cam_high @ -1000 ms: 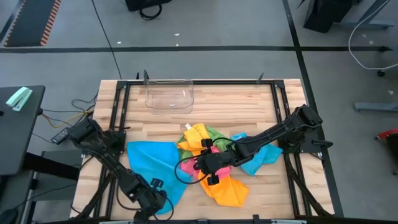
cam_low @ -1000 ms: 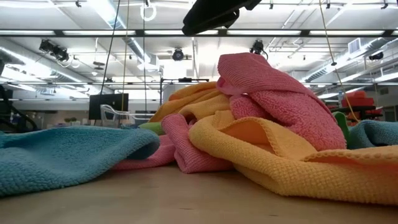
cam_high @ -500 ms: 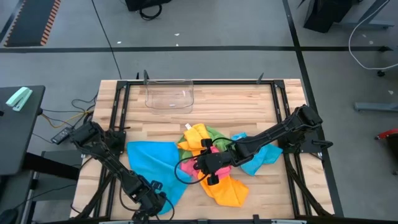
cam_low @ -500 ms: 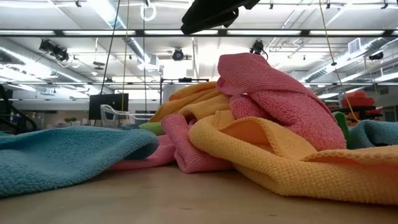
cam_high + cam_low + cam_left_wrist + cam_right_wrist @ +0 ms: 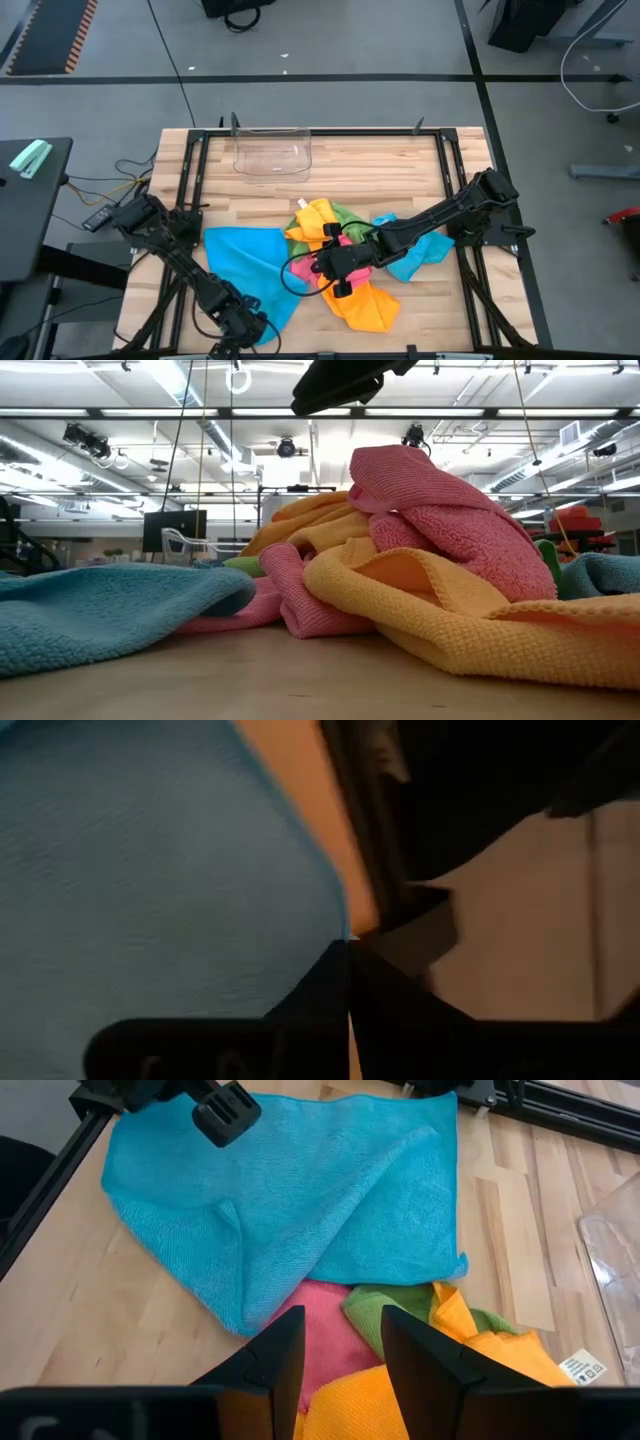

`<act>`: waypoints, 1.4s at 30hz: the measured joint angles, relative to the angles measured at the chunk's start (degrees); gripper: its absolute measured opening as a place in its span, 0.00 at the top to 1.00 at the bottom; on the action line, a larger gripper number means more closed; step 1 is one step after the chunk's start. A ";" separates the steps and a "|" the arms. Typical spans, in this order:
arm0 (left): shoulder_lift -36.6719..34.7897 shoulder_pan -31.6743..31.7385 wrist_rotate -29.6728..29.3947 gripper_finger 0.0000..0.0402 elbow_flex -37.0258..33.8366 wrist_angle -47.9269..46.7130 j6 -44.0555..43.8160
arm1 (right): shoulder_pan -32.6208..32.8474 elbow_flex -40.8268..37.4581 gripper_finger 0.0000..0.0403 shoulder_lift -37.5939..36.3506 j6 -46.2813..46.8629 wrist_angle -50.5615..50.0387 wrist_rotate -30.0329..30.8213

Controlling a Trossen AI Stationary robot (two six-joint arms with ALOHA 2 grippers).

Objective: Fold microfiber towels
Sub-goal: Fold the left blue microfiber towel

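A blue towel (image 5: 245,265) lies spread on the table's left half. At its near corner sits my left gripper (image 5: 243,324), shut; the right wrist view shows that gripper (image 5: 226,1114) at the cloth's edge. In the middle, pink (image 5: 440,520), orange (image 5: 368,305) and green (image 5: 385,1305) towels lie heaped. A second blue towel (image 5: 425,255) lies to their right. Above the heap hovers my right gripper (image 5: 343,1345), open, with nothing between its fingers. My left gripper is shut on the blue towel's edge beside its near corner (image 5: 335,925), pinched at the fingertips (image 5: 375,970). The fingers slant down from the table's near left side. The towel lies flat on the table; how many layers are caught, I cannot tell.
A clear plastic bin (image 5: 272,155) stands at the table's far left. A black frame (image 5: 455,170) runs round the tabletop, with bare wood (image 5: 380,165) between the bin and the heap. The floor drops away just past the near edge (image 5: 520,910).
My left gripper has moved slightly toward the near edge, turned a little and closed at the blue towel's near corner. The towels and my right arm have kept still.
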 joint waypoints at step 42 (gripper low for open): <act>-0.07 8.36 -2.63 0.96 9.45 -50.54 -5.51 | -3.17 -10.05 0.65 0.02 -5.53 23.80 -3.93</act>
